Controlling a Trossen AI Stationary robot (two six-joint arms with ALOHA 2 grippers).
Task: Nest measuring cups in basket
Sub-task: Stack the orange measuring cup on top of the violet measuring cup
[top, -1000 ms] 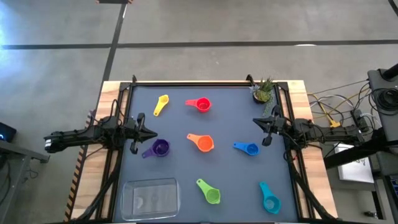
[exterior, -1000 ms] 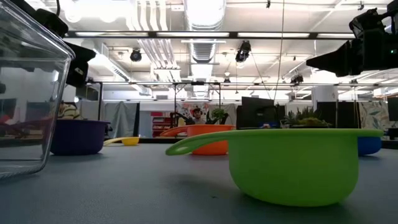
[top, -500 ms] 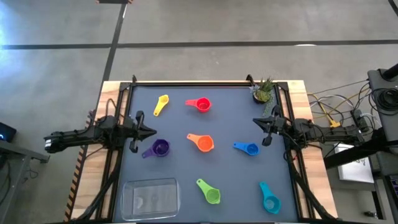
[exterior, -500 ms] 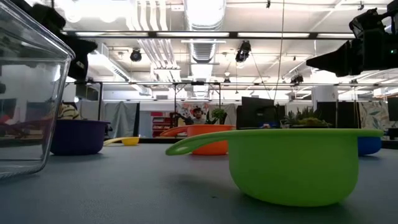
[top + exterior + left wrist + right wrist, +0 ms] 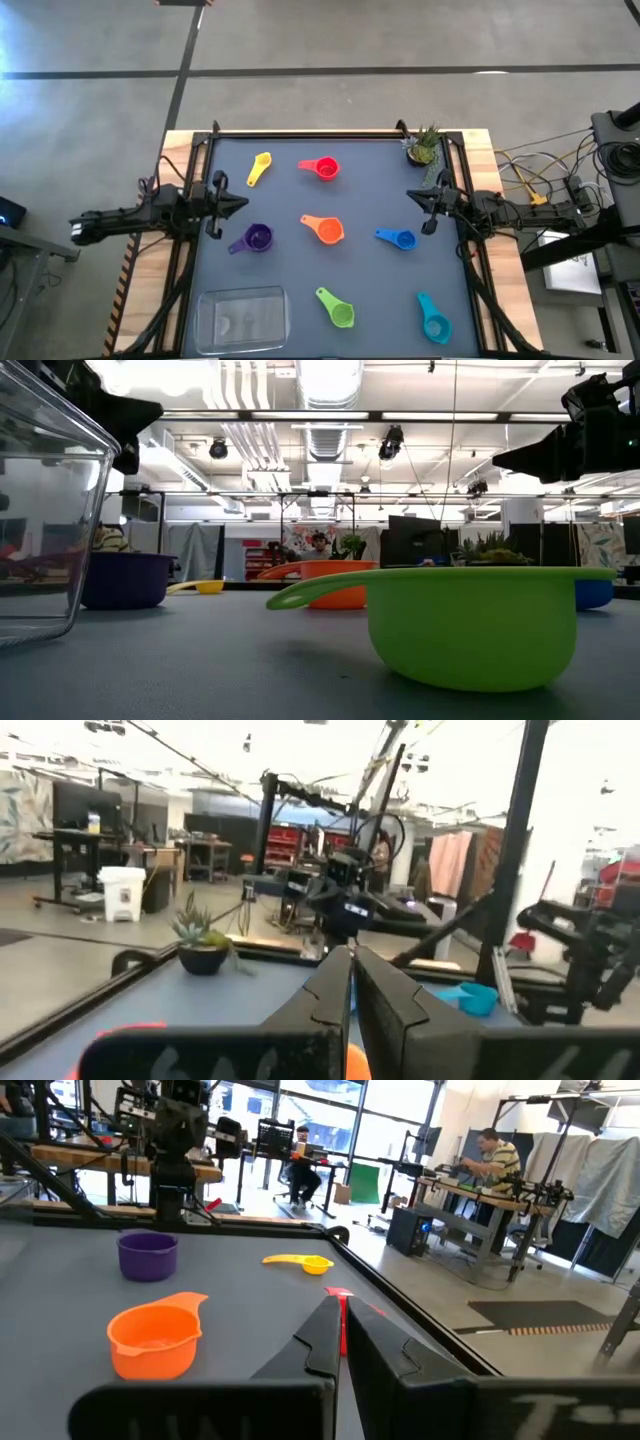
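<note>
Left gripper (image 5: 238, 201) closed, fingers pressed together, holding nothing; it hangs at the left side of the grey table mat (image 5: 360, 165), above and near the purple plastic measuring cup (image 5: 256, 238). Right gripper (image 5: 413, 193) likewise closed and empty, at the mat's right side, near the blue plastic measuring cup (image 5: 400, 239).

Cups counted: seven, all loose on the mat, none nested. Others: yellow (image 5: 259, 166), red (image 5: 324, 168), orange (image 5: 325, 230), green (image 5: 338, 309), teal (image 5: 432, 321).

One clear shallow rectangular plastic basket (image 5: 242, 320) sits at the mat's near left corner, with nothing in it. One small potted green plant (image 5: 423, 146) stands at the far right corner.
</note>
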